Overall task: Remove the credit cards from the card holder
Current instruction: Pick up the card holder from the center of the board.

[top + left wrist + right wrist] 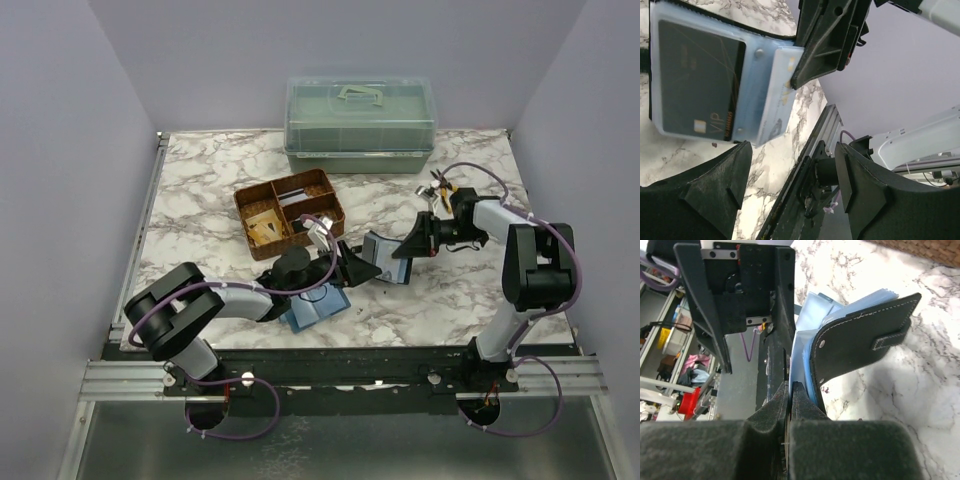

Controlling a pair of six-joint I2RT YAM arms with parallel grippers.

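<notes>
Black card holder [384,252] was open at mid-table [200,190], dark card [697,82] showing inside. Right gripper [790,392] was clamped on its pale inner edge; left gripper [790,187] sat beside it, fingers apart.

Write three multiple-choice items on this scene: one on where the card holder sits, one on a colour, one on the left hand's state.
1. Where is the card holder?
A) in the far left corner
B) between the two hands
C) off the near edge

2. What colour is the VIP card?
A) red
B) dark
C) yellow

3. What state is the left hand in?
A) open
B) shut on a card
C) out of view

Answers:
1 B: the top view shows it between the arms' tips, with the right hand pinching its edge.
2 B: its face reads dark in the left wrist view.
3 A: its fingers stand wide apart with nothing between them.
</notes>
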